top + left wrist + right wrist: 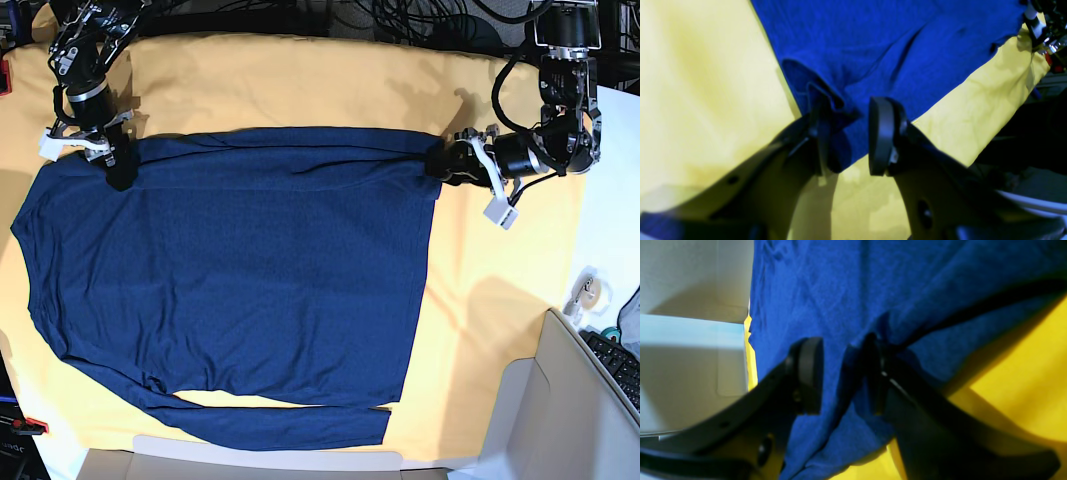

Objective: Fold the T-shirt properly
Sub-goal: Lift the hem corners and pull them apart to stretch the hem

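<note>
The dark navy T-shirt (240,280) lies spread flat on the yellow table cloth (300,90), folded along its far edge, with one long sleeve along the near edge. My left gripper (440,162) is at the shirt's far right corner. In the left wrist view its jaws (850,140) stand apart, with a bunched corner of the T-shirt (873,50) between them, resting against one finger. My right gripper (118,170) is at the far left corner. In the right wrist view it (841,376) is open, and T-shirt (840,290) fabric hangs loose between the pads.
A cardboard box (270,462) runs along the near table edge and up the right side. A keyboard (615,365) and a tape roll (590,292) sit at the right. Cables lie along the left edge.
</note>
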Robot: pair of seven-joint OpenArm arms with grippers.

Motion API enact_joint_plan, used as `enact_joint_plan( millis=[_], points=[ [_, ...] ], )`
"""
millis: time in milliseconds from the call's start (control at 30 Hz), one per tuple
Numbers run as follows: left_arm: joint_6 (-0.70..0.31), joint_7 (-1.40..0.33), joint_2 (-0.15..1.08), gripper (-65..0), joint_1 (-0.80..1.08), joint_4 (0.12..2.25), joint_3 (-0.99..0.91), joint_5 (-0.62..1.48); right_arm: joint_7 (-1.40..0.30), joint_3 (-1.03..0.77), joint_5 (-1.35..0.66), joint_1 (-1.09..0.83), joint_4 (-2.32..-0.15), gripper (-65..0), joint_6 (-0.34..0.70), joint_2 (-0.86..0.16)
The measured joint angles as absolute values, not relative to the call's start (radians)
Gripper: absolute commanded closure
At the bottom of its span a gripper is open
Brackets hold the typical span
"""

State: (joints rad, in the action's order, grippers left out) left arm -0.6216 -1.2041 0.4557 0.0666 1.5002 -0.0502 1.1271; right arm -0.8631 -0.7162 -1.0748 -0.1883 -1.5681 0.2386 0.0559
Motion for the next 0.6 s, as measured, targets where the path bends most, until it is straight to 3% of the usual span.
enact_joint_plan(
  millis=[267,433,500,600],
  points=[
    [-0.621,-1.203,0.458,-18.7,0.064,1.500,-0.053,1.130,-0.908,-0.706,-1.071,-0.225,-1.720,-23.8,0.211,0.087],
    [-0.622,-1.201,0.458,-18.7,0.068,1.501,-0.053,1.129,-0.852,-0.710,-1.081,-0.251,-1.806,-23.8,0.213,0.070],
    [-0.621,-1.201,0.458,-18.7,0.079,1.501,-0.055,1.129,-0.841,-0.710,-1.079,-0.287,-1.806,-23.8,0.135,0.082],
    [-0.621,-1.205,0.458,-18.7,0.092,1.500,-0.055,1.129,-0.827,-0.712,-1.073,-0.308,-1.807,-23.8,-0.109,0.096]
  ],
)
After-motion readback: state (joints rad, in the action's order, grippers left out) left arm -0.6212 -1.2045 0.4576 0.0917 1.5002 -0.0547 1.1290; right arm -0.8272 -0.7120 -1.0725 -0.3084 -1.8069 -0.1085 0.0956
